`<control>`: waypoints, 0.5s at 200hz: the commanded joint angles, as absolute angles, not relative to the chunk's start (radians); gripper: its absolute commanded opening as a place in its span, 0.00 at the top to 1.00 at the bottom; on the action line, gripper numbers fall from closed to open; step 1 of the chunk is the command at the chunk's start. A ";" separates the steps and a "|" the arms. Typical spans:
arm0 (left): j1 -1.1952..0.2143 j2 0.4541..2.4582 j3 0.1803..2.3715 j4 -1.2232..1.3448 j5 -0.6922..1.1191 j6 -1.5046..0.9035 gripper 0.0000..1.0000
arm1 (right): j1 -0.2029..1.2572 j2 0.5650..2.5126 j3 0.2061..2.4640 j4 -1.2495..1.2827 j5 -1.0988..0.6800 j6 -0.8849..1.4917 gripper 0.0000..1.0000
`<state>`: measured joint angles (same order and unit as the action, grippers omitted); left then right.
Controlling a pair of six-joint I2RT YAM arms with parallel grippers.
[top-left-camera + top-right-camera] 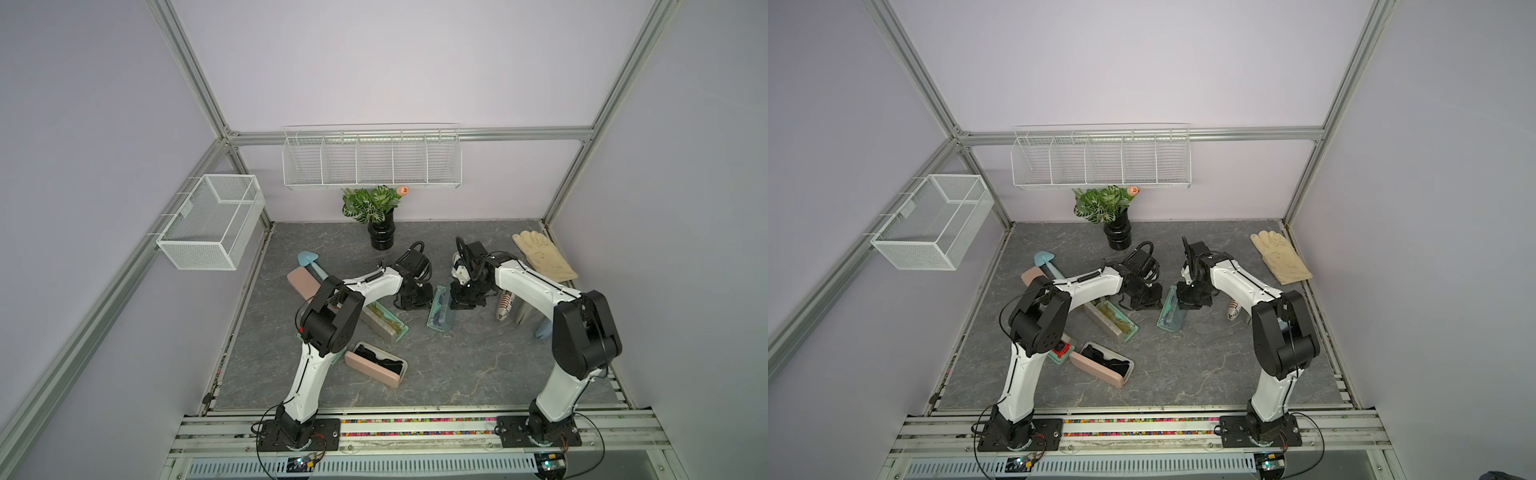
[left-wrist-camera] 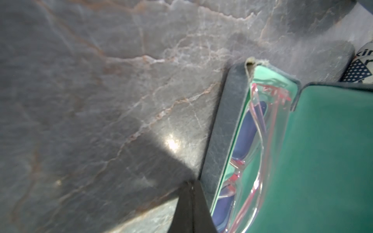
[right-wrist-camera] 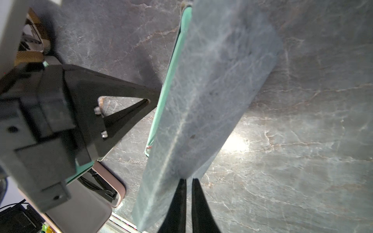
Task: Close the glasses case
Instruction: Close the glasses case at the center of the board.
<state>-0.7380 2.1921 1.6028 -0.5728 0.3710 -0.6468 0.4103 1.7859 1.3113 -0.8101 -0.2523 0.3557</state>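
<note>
Brace the glasses case [image 2: 222, 131] at its base with the left gripper [image 2: 190, 183], jaws together, and push the lid [image 3: 212, 90] over mid-length using the right gripper [image 3: 188, 180], jaws nearly together

Pale lilac walls [image 1: 374, 62] enclose the cell, edged by aluminium framing [image 1: 199, 83]. A grey marbled tabletop [image 1: 478, 365] forms the floor. A white wire rack [image 1: 372, 166] hangs at 12 o'clock and a mesh basket [image 1: 208, 224] at 10 o'clock. A bright glint [image 2: 171, 144] lies on the stone.
</note>
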 commanded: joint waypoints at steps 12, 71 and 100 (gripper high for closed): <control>-0.749 2.219 1.631 -0.563 0.382 -0.655 1.00 | 0.428 1.829 1.338 -0.785 -0.277 0.371 0.89; -0.752 2.221 1.631 -0.562 0.385 -0.656 1.00 | 0.445 1.898 1.364 -0.763 -0.294 0.381 0.88; -0.752 2.219 1.626 -0.560 0.384 -0.657 1.00 | 0.448 1.916 1.366 -0.753 -0.294 0.387 0.88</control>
<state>-0.7380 2.1956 1.6077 -0.5739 0.3714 -0.6468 0.4362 1.8702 1.3632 -0.7849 -0.2935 0.3706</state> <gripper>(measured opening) 0.040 0.116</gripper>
